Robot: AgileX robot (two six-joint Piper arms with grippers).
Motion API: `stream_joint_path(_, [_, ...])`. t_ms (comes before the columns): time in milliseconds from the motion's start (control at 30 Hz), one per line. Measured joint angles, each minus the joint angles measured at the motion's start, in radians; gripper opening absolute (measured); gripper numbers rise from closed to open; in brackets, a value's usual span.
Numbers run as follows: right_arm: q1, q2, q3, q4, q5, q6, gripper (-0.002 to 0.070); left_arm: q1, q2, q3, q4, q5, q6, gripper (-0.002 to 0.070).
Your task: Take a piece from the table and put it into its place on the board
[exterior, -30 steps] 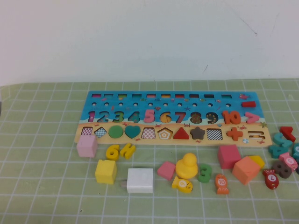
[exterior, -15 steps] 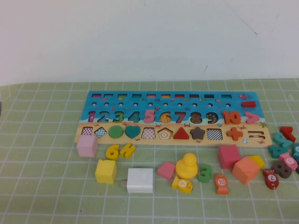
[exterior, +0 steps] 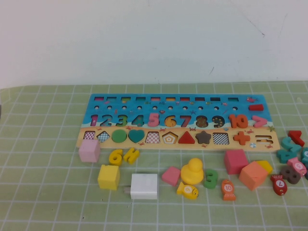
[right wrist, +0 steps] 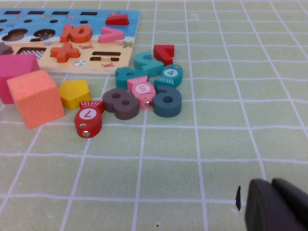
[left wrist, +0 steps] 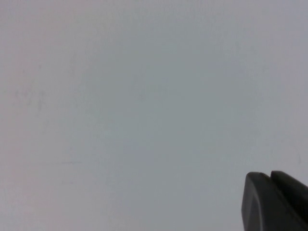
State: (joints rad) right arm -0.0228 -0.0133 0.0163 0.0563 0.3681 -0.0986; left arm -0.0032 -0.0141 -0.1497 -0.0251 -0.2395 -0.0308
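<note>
Pre-grasp: 6 not yet touched
We note 6 [exterior: 115, 156] lies on surface [exterior: 48, 202] just below board [exterior: 86, 140], touching H piece [exterior: 131, 155]. Left gripper [left wrist: 270, 202] parked facing blank wall, fingers pressed together; right gripper [right wrist: 272, 207] near far-right pieces, fingers apparently together. Next, we judge: reach over, spread fingers

Plain white wall [exterior: 154, 38] fills the upper part of the high view; faint scuffs and a thin dark scratch toward its right side. Below it, the table [exterior: 43, 202] under a pale green mat with a white grid of squares, running edge to edge. Wall meets mat in a straight line. Light soft, even, weak shadows. Left wrist view: blank grey-white surface.
</note>
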Motion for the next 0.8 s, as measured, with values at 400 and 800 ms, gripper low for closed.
stream_joint_path(400, [0.000,0.000,0.000,0.000,0.000,0.000,-0.0003,0.000,0.308,-0.406,0.044,0.735,0.000,-0.0002])
stream_joint_path(800, [0.000,0.000,0.000,0.000,0.000,0.000,-0.0003,0.000,0.663,-0.604,-0.004,0.746,0.006,-0.0002])
